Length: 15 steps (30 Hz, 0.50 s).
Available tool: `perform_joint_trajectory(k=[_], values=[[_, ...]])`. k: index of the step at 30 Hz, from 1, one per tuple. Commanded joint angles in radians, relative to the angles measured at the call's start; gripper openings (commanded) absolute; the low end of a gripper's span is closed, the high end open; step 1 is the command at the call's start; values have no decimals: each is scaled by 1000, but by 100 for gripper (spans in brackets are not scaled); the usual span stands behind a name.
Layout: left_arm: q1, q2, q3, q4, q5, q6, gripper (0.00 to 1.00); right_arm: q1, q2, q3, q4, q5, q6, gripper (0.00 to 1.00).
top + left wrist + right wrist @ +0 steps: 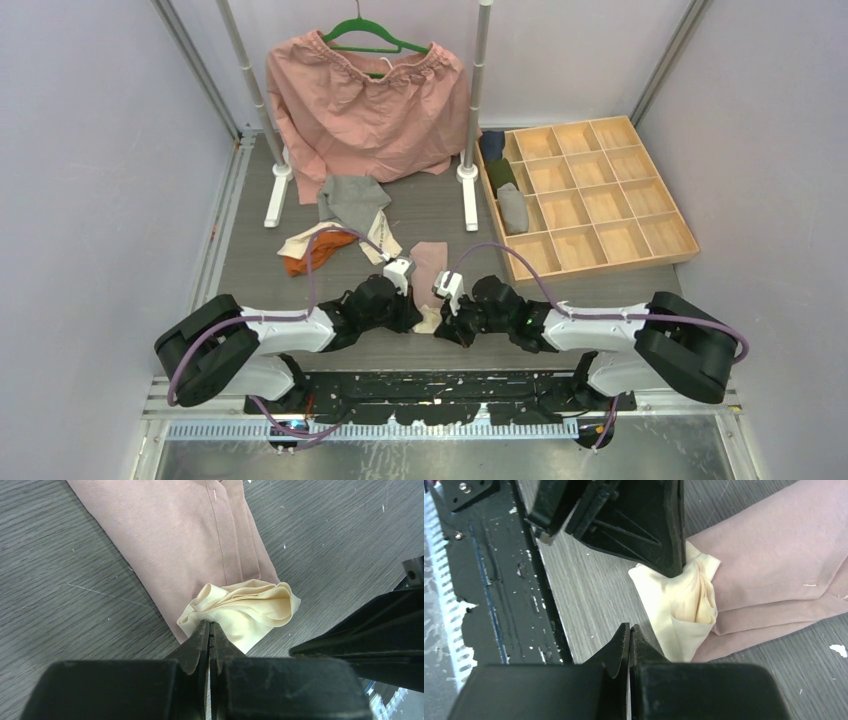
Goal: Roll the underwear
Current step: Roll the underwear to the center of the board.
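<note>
The left gripper (209, 626) and right gripper (629, 628) are each pressed together at the near end of the dusty pink underwear (185, 545), a folded strip running away from their tips. Only the left tips meet at the edge of its cream lining (250, 605); whether cloth is caught between them is unclear. If only a thin edge is pinched, or none, the lining may slip free and the roll could start loose or skewed. The grey wood-grain table (60, 605) looks smooth and is flecked with white. Plain pale walls (90, 150) enclose it.

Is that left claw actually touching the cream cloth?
Touching. The left wrist view shows the left gripper closed on the bunched edge of the cream cloth, with no gap between them.
</note>
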Motion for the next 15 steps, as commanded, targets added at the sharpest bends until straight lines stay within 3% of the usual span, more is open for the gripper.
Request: perform_joint_trajectory(k=[1,15], values=[[-2,24,1,-64,-27,15,1,8,41,51,83,64,29,1],[-2,34,2,-61,-23,14,1,6,75,64,61,383,62,1]])
